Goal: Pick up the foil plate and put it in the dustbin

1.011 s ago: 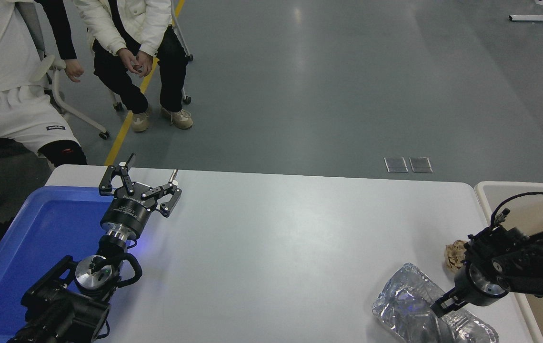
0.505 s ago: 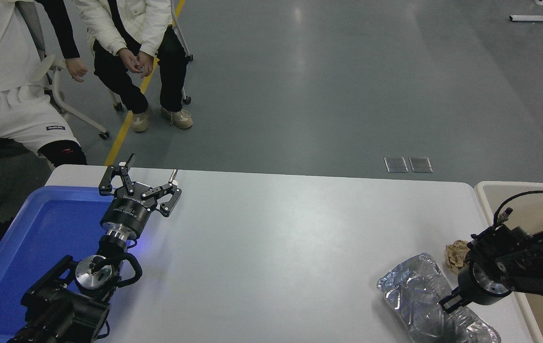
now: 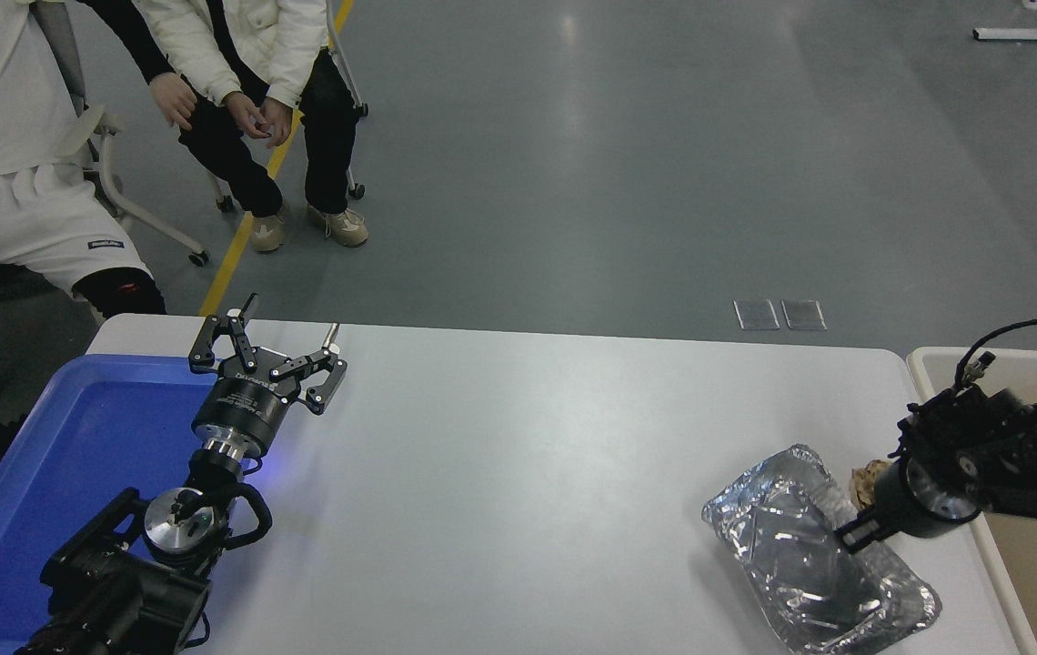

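One second has shifted the plate [image 3: 814,546] a little with the right gripper [image 3: 849,538], fingers clamped on its rim; it is still low at the table near the dustbin [image 3: 923,364], so the lift looks barely begun. Left gripper [image 3: 286,350] parked, fingers apart

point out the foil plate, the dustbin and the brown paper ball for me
foil plate [image 3: 800,555], head view, crumpled floor of the tray.
dustbin [image 3: 921,364], head view, far left rim corner.
brown paper ball [image 3: 866,484], head view, visible left part.

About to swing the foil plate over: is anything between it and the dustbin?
Only the paper ball, on the table between the foil plate and the dustbin, partly hidden behind the right pincer. Lifting the plate should clear it.
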Motion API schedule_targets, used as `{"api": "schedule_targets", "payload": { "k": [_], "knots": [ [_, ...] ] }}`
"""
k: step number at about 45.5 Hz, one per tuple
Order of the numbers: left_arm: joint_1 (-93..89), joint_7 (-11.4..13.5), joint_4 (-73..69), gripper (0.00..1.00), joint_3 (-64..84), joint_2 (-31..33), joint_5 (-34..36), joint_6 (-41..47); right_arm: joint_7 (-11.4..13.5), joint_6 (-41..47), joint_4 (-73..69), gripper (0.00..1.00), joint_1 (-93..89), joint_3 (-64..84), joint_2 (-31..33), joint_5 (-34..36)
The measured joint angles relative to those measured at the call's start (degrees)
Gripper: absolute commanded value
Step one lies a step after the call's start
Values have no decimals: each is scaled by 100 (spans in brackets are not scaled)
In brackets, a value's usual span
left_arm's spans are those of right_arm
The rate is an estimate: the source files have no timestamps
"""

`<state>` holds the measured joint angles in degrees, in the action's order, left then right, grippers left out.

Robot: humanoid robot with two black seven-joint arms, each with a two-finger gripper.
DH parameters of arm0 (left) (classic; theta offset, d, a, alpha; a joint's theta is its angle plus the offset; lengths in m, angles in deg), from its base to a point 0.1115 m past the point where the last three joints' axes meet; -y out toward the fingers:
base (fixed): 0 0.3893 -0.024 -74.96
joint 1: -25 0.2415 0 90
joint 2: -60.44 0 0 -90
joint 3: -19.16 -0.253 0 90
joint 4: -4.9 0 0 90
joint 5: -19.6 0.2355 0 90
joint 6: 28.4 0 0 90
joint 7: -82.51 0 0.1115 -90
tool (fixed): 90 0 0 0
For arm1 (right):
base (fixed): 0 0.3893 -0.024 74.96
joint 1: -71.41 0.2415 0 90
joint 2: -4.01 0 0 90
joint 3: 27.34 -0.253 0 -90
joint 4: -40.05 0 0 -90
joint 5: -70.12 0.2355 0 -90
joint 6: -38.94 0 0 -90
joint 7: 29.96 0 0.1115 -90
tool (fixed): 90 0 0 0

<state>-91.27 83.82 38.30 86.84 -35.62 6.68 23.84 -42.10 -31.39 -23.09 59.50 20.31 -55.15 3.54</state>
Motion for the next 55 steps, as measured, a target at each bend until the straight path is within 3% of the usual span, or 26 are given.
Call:
{"api": "schedule_targets", "payload": {
  "k": [26,40,55],
  "knots": [
    [0,0,0,99,0,0,-1,-1,-39,1403,-1326,0,2587,126,1014,101],
    [0,0,0,99,0,0,-1,-2,-170,2118,-1608,0,3836,382,1199,245],
    [0,0,0,99,0,0,0,-3,-250,2448,-2100,0,4954,511,1183,896]
  ]
}}
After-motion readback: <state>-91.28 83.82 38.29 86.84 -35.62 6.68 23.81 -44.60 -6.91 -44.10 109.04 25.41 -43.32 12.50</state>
